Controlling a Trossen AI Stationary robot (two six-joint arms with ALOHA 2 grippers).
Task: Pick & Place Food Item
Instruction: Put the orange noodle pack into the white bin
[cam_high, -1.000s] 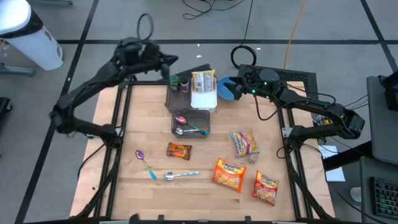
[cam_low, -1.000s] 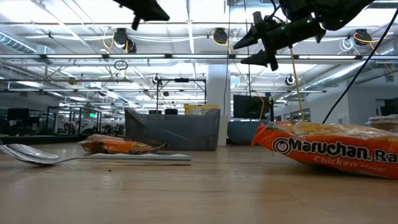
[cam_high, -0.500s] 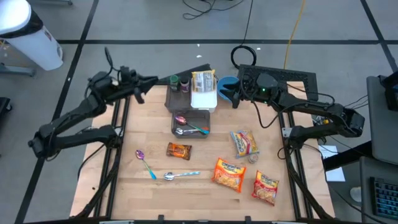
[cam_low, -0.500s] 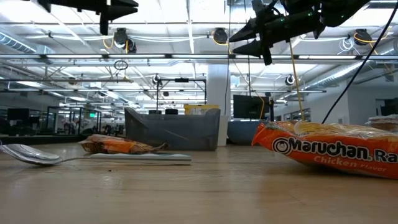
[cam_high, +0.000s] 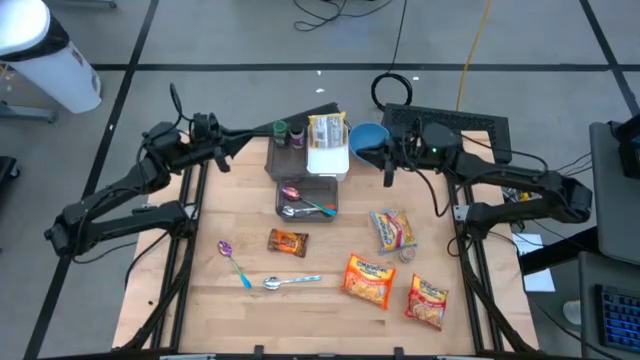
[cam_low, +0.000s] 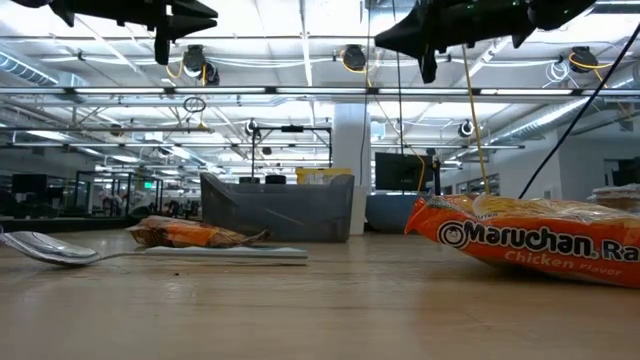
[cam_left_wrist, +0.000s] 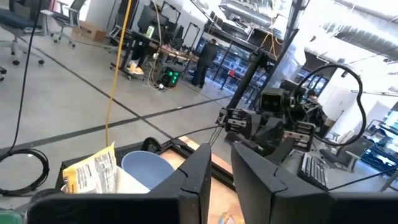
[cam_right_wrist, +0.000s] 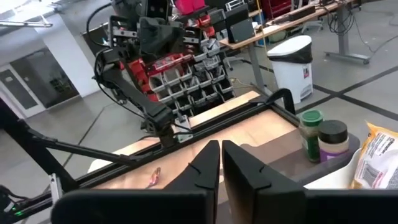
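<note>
The wooden table (cam_high: 250, 215) fills the middle of the high view, with both dark arms raised over its far end. The left gripper (cam_high: 232, 147) hangs above the far left edge, its fingers a narrow slit apart and empty, as the left wrist view shows. The right gripper (cam_high: 387, 168) hangs beside the blue bowl (cam_high: 366, 139) at the far right, fingers pressed together on nothing.

Only the high view counts the food: two orange Maruchan ramen packets, one (cam_high: 367, 279) lying with its long axis roughly across the table, the other (cam_high: 427, 300) nearer the right corner and turned a little more toward the front edge. A paler noodle packet (cam_high: 393, 231) lies beyond them, its long axis running near to far. A small dark snack wrapper (cam_high: 287, 242) sits mid-table.

A white bin (cam_high: 327, 158) holds a yellow packet (cam_high: 327, 129); a grey tray (cam_high: 307, 198) holds cutlery. Two jars (cam_high: 287, 133) stand on a dark tray beside the bin. One purple spoon (cam_high: 232, 260) and one metal spoon (cam_high: 285, 283) lie loose on the wood.

The low view alone reads the "Maruchan" lettering; the right wrist view shows one green and one black jar lid.
</note>
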